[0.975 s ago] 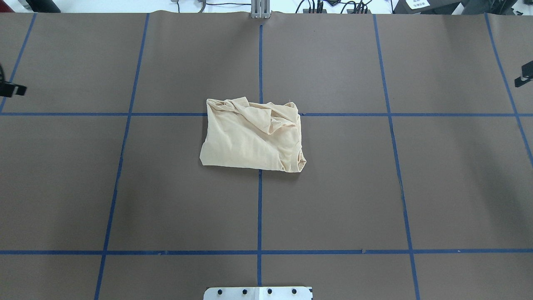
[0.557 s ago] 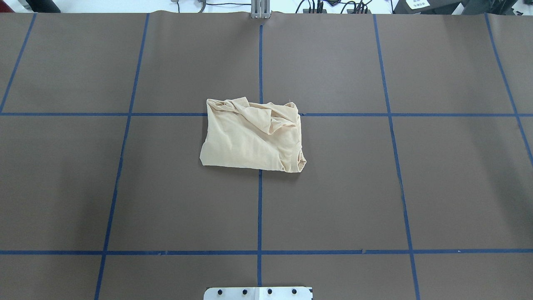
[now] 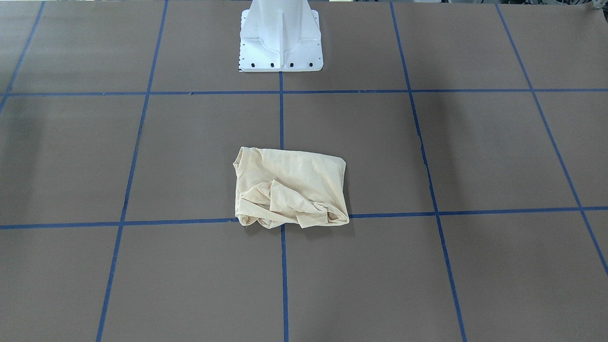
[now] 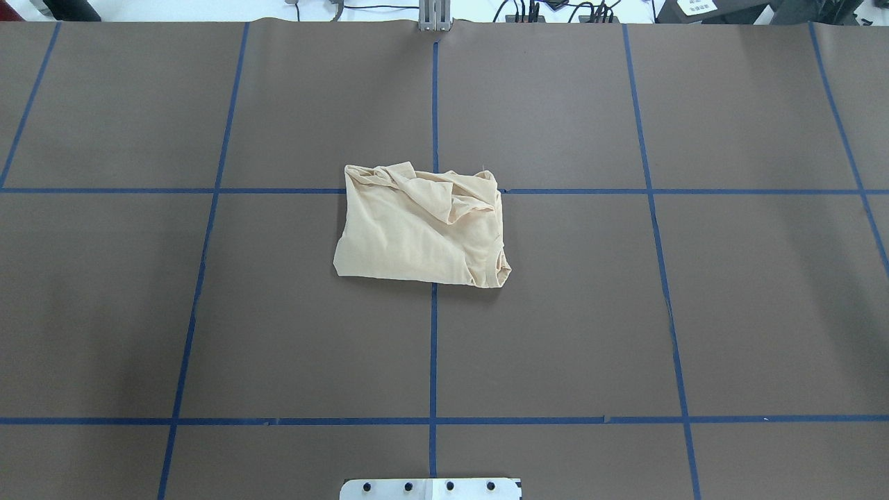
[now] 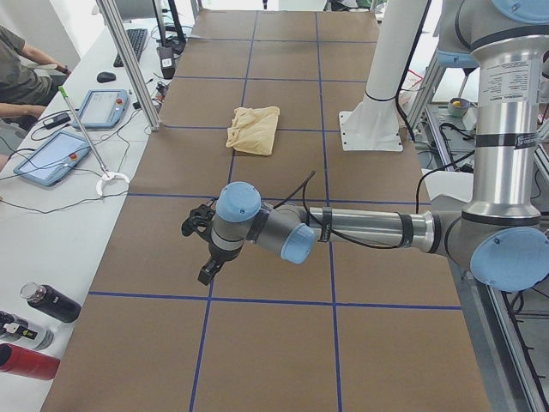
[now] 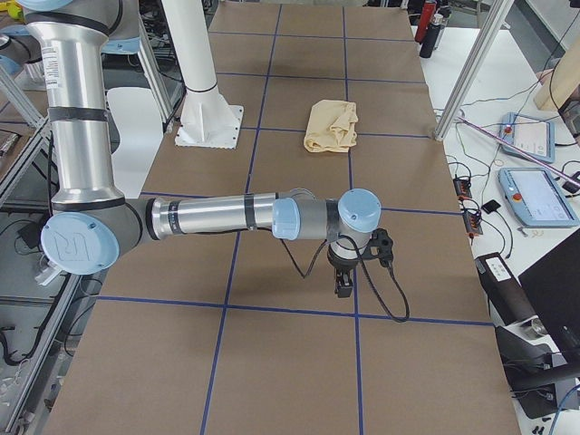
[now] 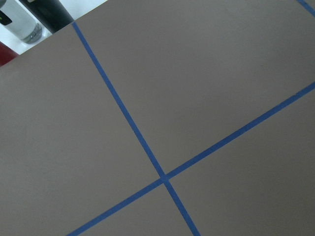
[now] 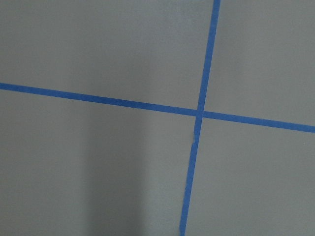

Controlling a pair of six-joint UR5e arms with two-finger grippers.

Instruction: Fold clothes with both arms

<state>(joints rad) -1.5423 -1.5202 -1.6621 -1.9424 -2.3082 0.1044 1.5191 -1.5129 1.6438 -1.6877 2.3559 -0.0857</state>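
Brown paper, marked into squares by blue tape lines, covers the table; the overhead and front-facing views take in neither arm, and the white pedestal base is cut off at the frame edge in both. In the wrist views only the brown cover and a tape crossing are shown; three bottles are cropped at one corner of the left wrist view. On the shirt only plain cream-yellow fabric is exposed.

The shirt lies straight out in front of the pedestal base, over a crossing of tape lines; it is folded into a rough rectangle. The half towards the base is smooth and flat; the edge away from the base is bunched into loose, wrinkled folds. A curved ribbed hem is seen at the base-side corner on the robot's right.

The left arm is stretched out low, well off to the base's left; the left gripper points down at the cover, well apart from the shirt. The right arm is stretched likewise to the base's right; the right gripper also points down, well apart from the shirt. Both grippers are shown in the side views only; how far the fingers are spread cannot be told.
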